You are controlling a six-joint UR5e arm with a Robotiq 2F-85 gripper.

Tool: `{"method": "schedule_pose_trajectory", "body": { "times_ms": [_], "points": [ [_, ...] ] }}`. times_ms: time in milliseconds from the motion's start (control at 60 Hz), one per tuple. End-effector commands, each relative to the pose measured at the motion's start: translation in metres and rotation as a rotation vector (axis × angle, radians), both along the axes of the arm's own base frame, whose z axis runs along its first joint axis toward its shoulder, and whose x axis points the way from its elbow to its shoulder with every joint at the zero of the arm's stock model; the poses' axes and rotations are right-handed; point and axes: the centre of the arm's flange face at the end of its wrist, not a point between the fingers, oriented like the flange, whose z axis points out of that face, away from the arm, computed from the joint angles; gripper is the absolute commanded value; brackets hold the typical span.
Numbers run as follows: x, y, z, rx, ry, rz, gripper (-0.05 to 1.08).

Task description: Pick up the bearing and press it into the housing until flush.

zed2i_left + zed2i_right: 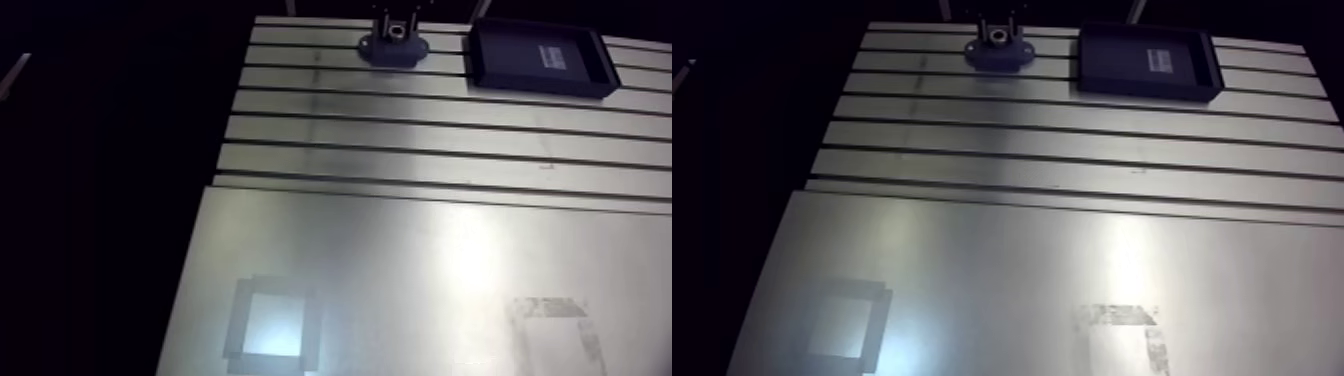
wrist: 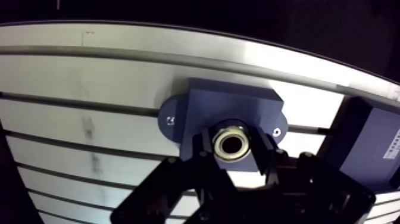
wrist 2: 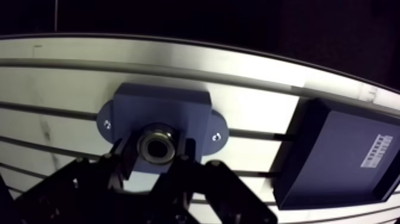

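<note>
Wrist view has the bearing (image 2: pixel 232 145) pinched between the two fingers of the gripper (image 2: pixel 233 152), right over the middle of the blue housing (image 2: pixel 229 104) on the slotted table (image 2: pixel 89 83). My worry: if it's slightly tilted or off the bore, pressing could jam it crooked, or it slips in the grip.

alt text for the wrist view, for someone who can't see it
The gripper holds a silver ring bearing between its two fingers, directly over the middle of a dark blue flanged housing. The housing sits on the slotted aluminium table, and a dark tray with a white label lies beside it.
</note>
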Motion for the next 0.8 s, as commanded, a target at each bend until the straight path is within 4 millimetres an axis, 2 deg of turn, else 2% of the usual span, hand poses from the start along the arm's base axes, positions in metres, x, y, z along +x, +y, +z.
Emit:
{"method": "schedule_pose_trajectory", "body": {
  "times_ms": [17, 800],
  "points": [
    [-0.0005, 0.0006, 0.0005, 0.000, 0.001, 0.000, 0.66],
    [-0.0016, 0.0007, -0.0025, 0.001, -0.002, 0.002, 0.66]
  ]
}}
